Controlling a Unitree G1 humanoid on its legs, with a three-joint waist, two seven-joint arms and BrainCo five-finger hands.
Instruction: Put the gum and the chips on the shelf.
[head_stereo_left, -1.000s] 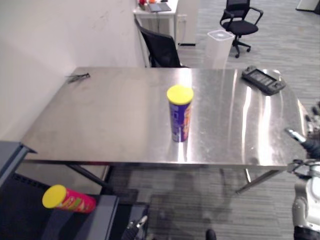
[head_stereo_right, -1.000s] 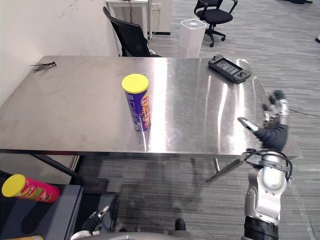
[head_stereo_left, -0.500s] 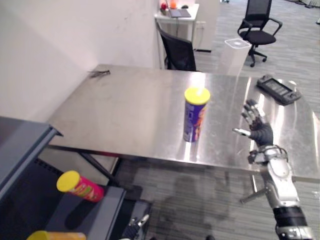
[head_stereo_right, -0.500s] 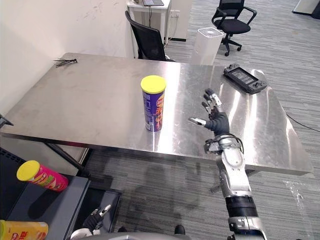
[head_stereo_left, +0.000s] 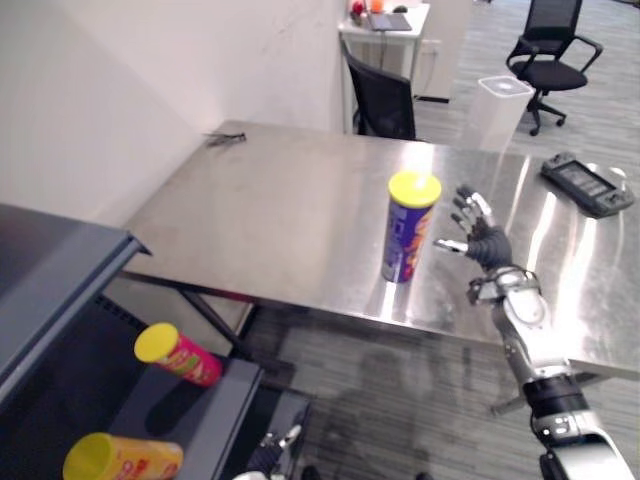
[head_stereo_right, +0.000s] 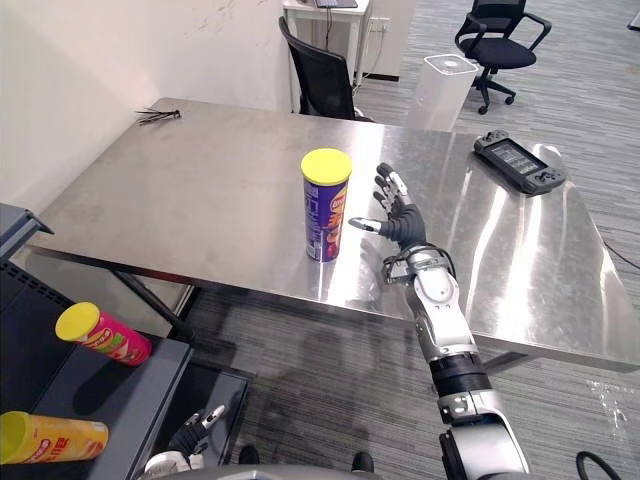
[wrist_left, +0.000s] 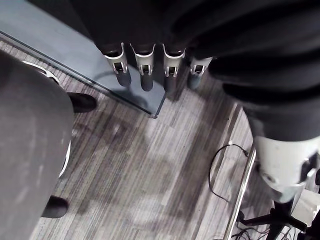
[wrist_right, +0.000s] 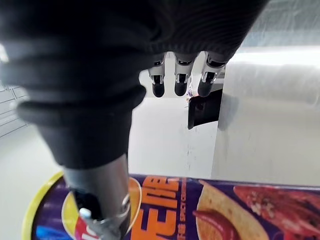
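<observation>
A purple chips can with a yellow lid stands upright near the front edge of the steel table. My right hand hovers just to its right, open, fingers spread and thumb reaching toward the can without touching it. In the right wrist view the can lies close under the thumb, with the straight fingers beyond it. My left hand hangs low with straight fingers over the carpet, beside the dark shelf. A red can and a yellow can lie on that shelf.
A black game controller lies at the table's far right and a bundle of black ties at its far left. Behind the table stand a black chair and a white bin. A wall runs along the left.
The camera has swung left, bringing more of the shelf into view. My right hand has come down a little from the table's right edge and moved left to beside the purple can.
</observation>
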